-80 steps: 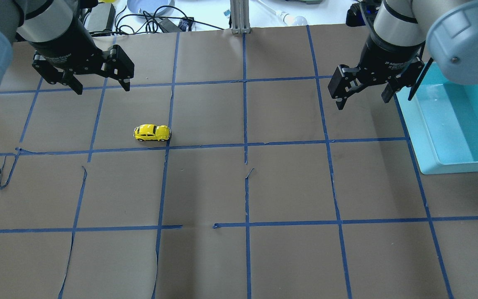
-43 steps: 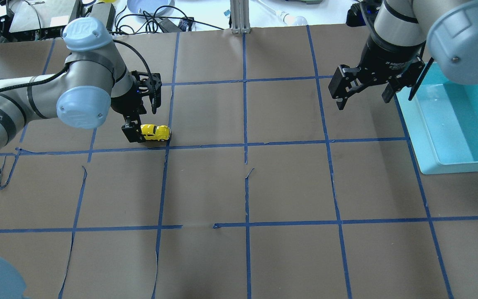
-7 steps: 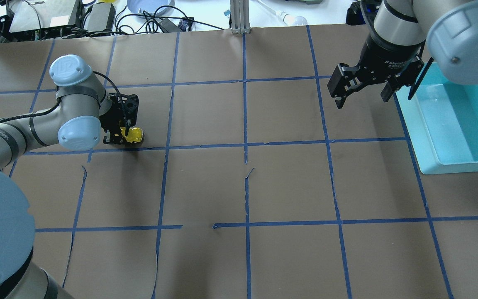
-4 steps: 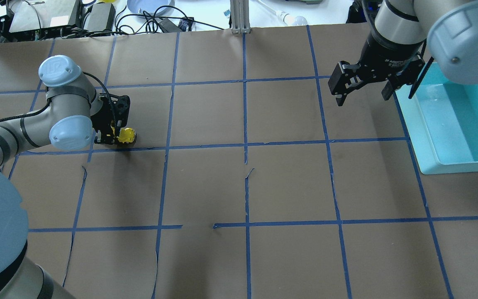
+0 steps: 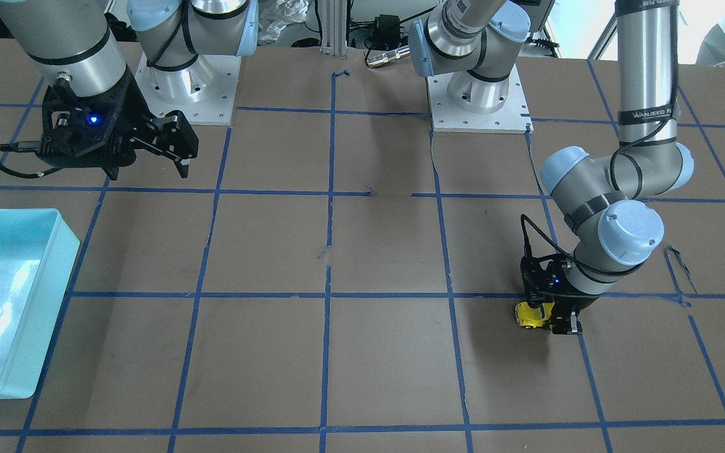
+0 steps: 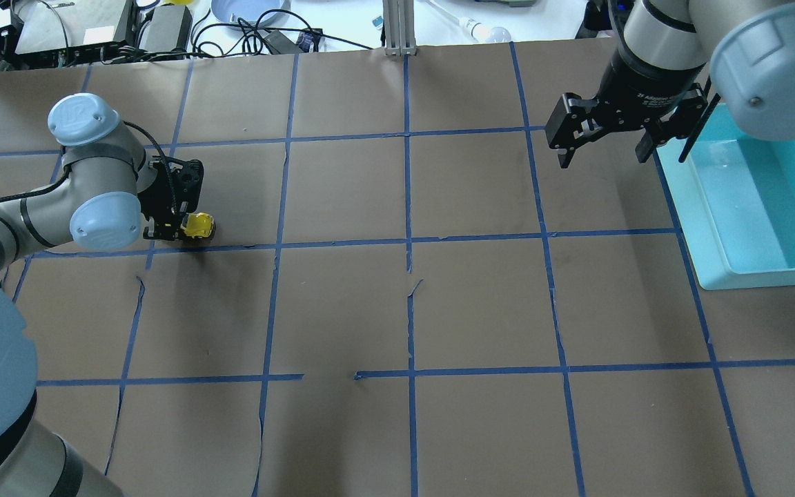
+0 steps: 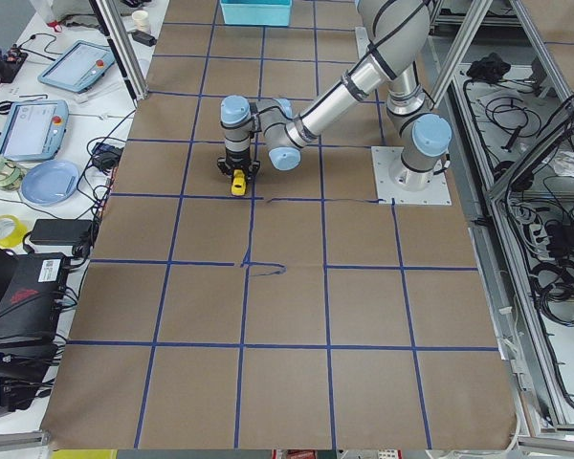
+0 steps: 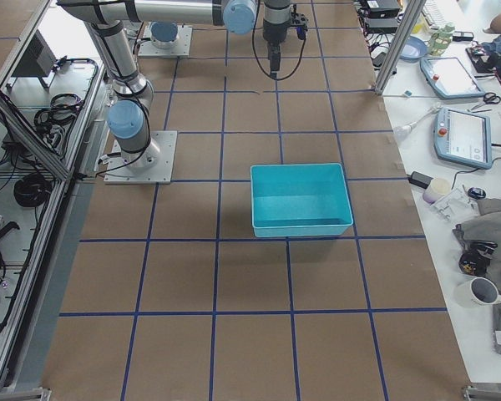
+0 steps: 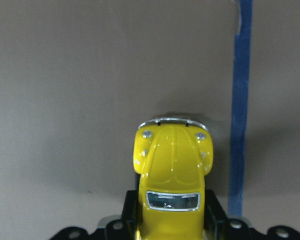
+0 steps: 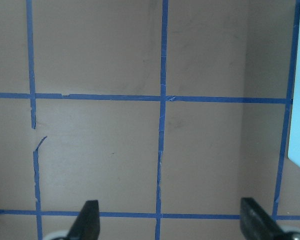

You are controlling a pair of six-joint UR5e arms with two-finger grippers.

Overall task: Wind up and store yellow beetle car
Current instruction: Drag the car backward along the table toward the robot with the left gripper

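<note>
The yellow beetle car [image 6: 200, 226] sits low on the brown paper at the table's left, just above a blue tape line. My left gripper [image 6: 187, 228] is shut on its rear half. The left wrist view shows the car's hood and windscreen [image 9: 172, 170] pointing away from the gripper, with the dark fingers [image 9: 214, 217] at its sides. It also shows in the front-facing view [image 5: 529, 314] and the exterior left view [image 7: 237, 185]. My right gripper [image 6: 603, 160] is open and empty, held high beside the bin; its fingers [image 10: 87, 220] frame bare paper.
A light-blue bin [image 6: 715, 276] stands at the table's right edge, also in the front-facing view [image 5: 68, 248] and the exterior right view [image 8: 301, 230]. Blue tape lines [image 6: 408, 241] grid the brown paper. Cables and devices [image 6: 259, 27] lie beyond the far edge.
The left gripper, shut on the car, has drawn it leftward along the tape line over the last second. The right gripper has shifted slightly farther away.
</note>
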